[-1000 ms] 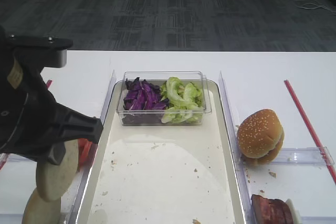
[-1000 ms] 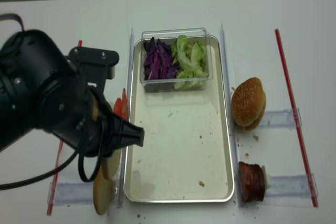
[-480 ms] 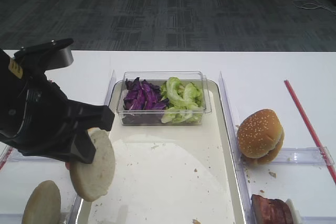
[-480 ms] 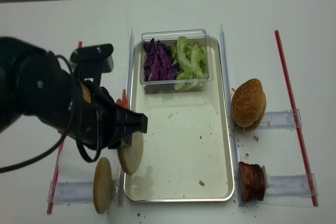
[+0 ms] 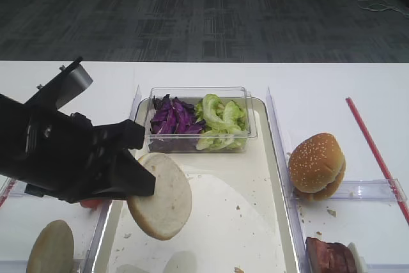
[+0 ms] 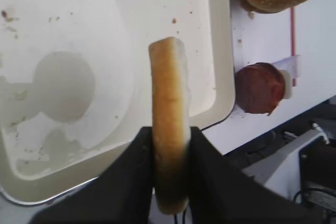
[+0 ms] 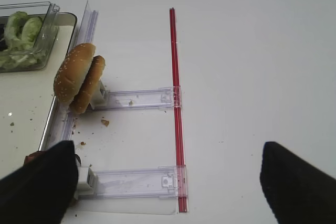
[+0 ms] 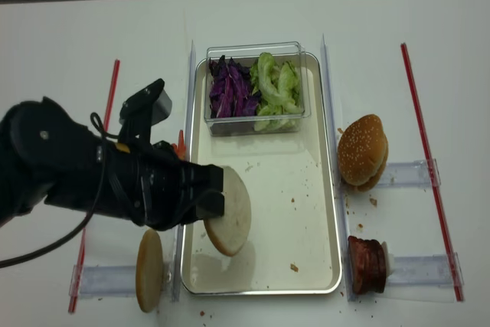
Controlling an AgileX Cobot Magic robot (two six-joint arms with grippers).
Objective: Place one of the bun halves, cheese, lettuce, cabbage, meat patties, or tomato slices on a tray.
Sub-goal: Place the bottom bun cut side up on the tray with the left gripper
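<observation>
One bun half (image 5: 160,204) hung on edge over the lower left of the tray (image 5: 255,222), pinched between the two fingers of the left claw (image 6: 170,150), clear of the tray floor. A second bun half (image 5: 51,249) lay outside the tray at the frame's lower left. Purple cabbage (image 5: 172,118) and green lettuce (image 5: 222,119) shared a clear box (image 5: 199,93) at the tray's upper end. To the right, on the white surface (image 5: 319,87), sat a sesame bun (image 5: 316,164), with a meat patty (image 5: 329,255) at lower right. The right claw (image 7: 168,182) stood spread wide and empty.
</observation>
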